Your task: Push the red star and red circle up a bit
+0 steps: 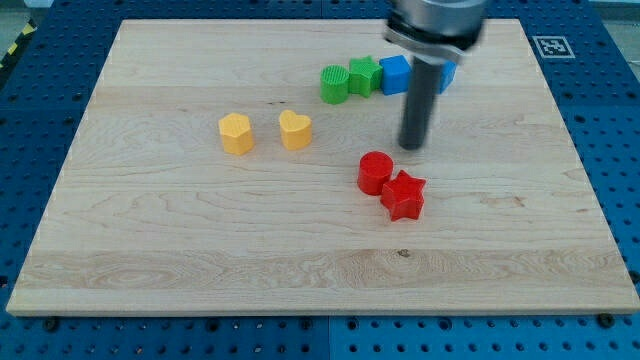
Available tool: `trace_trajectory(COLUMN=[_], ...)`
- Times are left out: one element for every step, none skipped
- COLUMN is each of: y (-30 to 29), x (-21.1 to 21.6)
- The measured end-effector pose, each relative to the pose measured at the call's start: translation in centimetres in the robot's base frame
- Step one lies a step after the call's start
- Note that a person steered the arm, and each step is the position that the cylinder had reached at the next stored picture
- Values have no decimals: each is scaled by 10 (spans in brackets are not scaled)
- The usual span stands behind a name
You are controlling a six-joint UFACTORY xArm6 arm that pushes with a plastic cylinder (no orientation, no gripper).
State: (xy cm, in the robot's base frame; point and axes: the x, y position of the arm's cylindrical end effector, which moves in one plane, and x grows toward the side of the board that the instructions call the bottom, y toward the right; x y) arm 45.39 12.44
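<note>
The red circle and the red star lie touching each other right of the board's middle, the star to the lower right of the circle. My tip is just above and to the right of the red circle, a short gap away from it, and beyond the star as seen from the camera.
A green circle, a green star and a blue block form a row near the view's top, with another blue block partly hidden behind the rod. A yellow hexagon-like block and a yellow heart sit left of centre on the wooden board.
</note>
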Motion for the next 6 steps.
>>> trace_trajectory(y=[32,20,-40,-56,-41,-41], x=[75,104,95,94,93,86])
